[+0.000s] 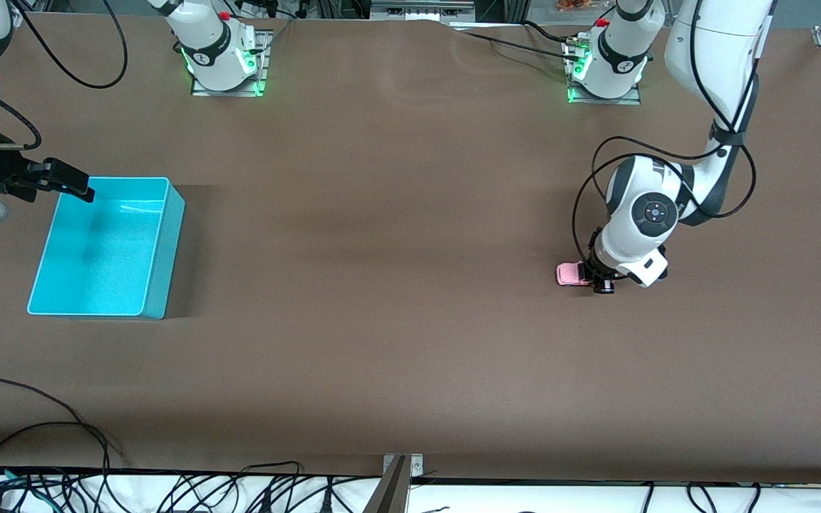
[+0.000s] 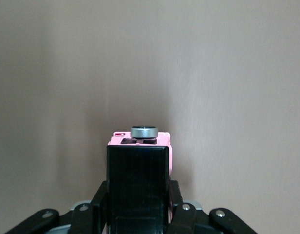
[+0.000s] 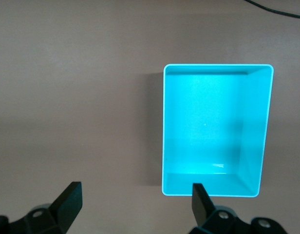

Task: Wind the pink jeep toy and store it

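The pink jeep toy (image 1: pixel 567 274) is low at the tabletop toward the left arm's end of the table. My left gripper (image 1: pixel 591 278) reaches straight down onto it and is shut on it. In the left wrist view the pink jeep toy (image 2: pixel 138 170) shows its black roof and pink sides between the fingers (image 2: pixel 175 192) of the left gripper (image 2: pixel 139 196), with a round silver part at its free end. My right gripper (image 1: pixel 63 178) hovers open and empty by the teal bin's corner at the right arm's end; in its wrist view the right gripper (image 3: pixel 135 195) holds nothing.
An empty teal bin (image 1: pixel 172 235) stands on the brown table toward the right arm's end; its rim (image 3: pixel 164 126) shows in the right wrist view. Cables lie along the table's edge nearest the front camera.
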You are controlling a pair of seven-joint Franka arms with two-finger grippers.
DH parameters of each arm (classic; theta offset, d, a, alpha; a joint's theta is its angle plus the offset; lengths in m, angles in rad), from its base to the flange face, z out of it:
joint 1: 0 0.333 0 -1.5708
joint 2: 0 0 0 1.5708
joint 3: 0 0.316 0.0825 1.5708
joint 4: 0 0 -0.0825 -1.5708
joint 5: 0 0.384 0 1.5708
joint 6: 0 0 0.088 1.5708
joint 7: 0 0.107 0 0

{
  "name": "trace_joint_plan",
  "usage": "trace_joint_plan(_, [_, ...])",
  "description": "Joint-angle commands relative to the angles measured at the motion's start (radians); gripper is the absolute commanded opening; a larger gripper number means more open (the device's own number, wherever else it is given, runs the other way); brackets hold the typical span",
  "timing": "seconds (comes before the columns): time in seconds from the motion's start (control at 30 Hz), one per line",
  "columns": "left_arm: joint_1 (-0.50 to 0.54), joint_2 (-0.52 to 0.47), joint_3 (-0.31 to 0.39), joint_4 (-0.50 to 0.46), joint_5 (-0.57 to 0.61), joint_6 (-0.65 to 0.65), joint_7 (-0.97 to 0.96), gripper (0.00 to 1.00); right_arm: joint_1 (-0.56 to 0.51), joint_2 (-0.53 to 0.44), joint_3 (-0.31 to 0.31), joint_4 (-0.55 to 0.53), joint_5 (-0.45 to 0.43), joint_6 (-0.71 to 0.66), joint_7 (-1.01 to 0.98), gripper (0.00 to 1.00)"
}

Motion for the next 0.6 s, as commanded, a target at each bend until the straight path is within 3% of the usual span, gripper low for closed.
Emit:
trace_joint_plan(0.0, [0.059, 0.031, 0.002, 0.002, 0.065, 0.016, -0.006, 0.0, -0.005, 0.01, 0.005, 0.023, -0.01, 0.0, -0.011, 1.0])
trace_joint_plan(0.57, [0.217, 0.052, 0.0, 0.004, 0.165, 0.042, 0.052, 0.0, -0.006, 0.01, 0.005, 0.023, -0.009, 0.0, -0.011, 1.0])
